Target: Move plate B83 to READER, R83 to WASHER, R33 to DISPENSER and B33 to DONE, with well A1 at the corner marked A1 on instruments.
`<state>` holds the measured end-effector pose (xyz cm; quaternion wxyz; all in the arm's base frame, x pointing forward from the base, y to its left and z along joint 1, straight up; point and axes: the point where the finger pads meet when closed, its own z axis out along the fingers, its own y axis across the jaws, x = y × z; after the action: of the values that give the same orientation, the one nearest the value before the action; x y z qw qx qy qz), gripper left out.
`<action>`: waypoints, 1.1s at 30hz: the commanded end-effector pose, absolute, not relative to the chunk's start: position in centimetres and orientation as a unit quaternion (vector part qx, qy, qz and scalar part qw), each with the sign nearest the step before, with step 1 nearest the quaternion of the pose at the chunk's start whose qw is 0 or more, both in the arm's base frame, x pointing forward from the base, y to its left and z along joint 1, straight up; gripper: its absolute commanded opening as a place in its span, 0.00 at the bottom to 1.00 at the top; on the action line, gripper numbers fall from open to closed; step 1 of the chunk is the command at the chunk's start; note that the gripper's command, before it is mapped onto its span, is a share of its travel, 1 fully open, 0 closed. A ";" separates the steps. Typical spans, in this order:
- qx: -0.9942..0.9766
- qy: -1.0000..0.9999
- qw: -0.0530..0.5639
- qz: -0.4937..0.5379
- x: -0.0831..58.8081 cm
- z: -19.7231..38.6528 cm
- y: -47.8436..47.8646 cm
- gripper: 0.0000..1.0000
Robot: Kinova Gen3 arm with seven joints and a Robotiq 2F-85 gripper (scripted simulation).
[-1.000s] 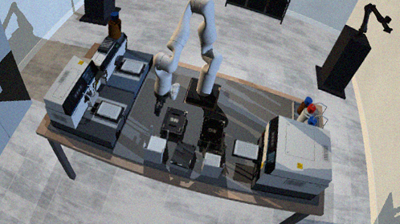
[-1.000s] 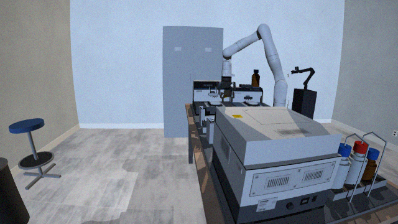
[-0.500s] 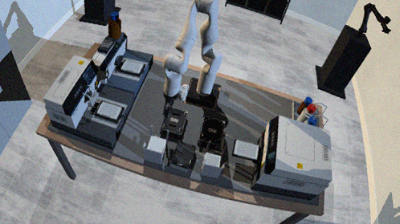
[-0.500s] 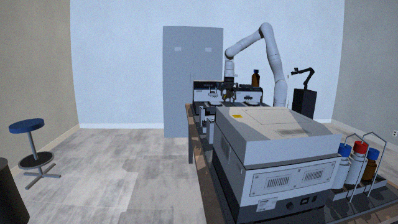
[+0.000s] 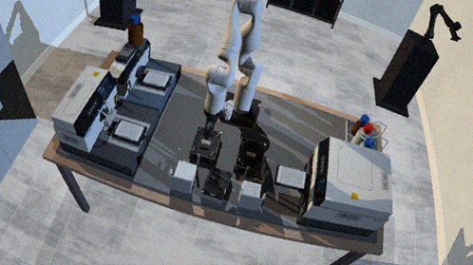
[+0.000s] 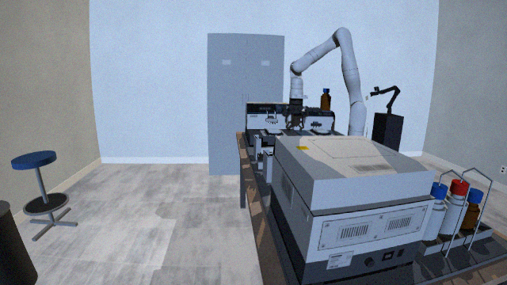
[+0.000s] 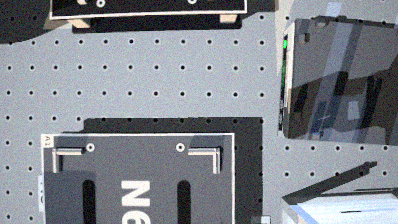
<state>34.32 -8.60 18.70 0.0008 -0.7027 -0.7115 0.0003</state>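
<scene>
- So the gripper (image 5: 210,125) hangs just above the N6 nest (image 7: 140,165), pointing straight down at it. Its fingers are spread fully apart with nothing between them. They don't show in the wrist view.
- The nest has no plate in it, and its A1 tag sits at one corner.
- The best guess for the first job is the white plate (image 5: 291,176) on the tray sticking out of the big grey box (image 5: 355,172) at the right end of the table (image 5: 213,217). That is probably the reader plate bound for DONE, but the labels are too small to read.
- The key relation is that this plate lies well off to the gripper's right in the top view, and a bit nearer the front edge. Another flat black nest (image 7: 345,85) stands between the two.
- The plate's long side seems to run along the table, toward the box, so the fingers would likely close across the short width.
- The arm (image 5: 241,32) is folded tall, with the elbow high over its base and the forearm sloping down to a vertical wrist. It has plenty of reach to swing sideways.
</scene>
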 end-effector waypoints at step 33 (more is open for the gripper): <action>-0.703 -0.711 0.000 0.000 30.0 18.8 0.5 1.00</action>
<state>30.18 0.12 18.72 0.0008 -0.7027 -0.7115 0.0002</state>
